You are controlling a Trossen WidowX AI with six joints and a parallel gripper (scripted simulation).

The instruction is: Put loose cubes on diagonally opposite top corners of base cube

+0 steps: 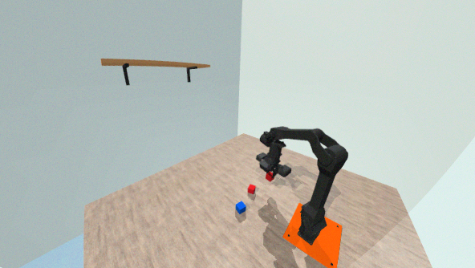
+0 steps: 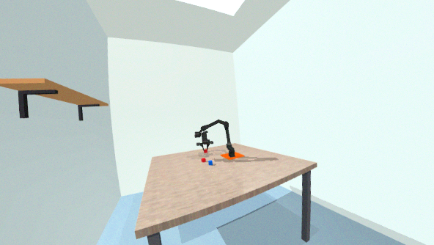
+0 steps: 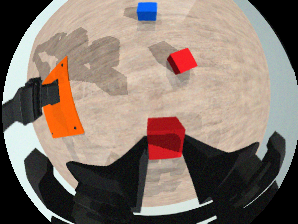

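My gripper point(image 1: 270, 174) point(image 2: 205, 150) point(image 3: 164, 138) points down and is shut on a red cube point(image 1: 269, 176) point(image 2: 205, 151) point(image 3: 165, 145). The cube sits between the fingertips, a little above the table, and looks roughly level. A second red cube point(image 1: 251, 188) point(image 2: 203, 160) point(image 3: 183, 61) rests on the table, turned at an angle in the wrist view. A blue cube point(image 1: 241, 207) point(image 2: 210, 163) point(image 3: 147, 11) stands apart from it, with nothing on top. The held cube touches neither of the others.
The wooden table point(image 1: 160, 217) point(image 2: 176, 194) carries the orange base plate point(image 1: 329, 241) point(image 2: 238, 156) point(image 3: 70, 117) of the arm, to one side of the cubes. A wall shelf point(image 1: 156, 62) point(image 2: 66, 92) is far from the arm. Arm shadows lie near the cubes.
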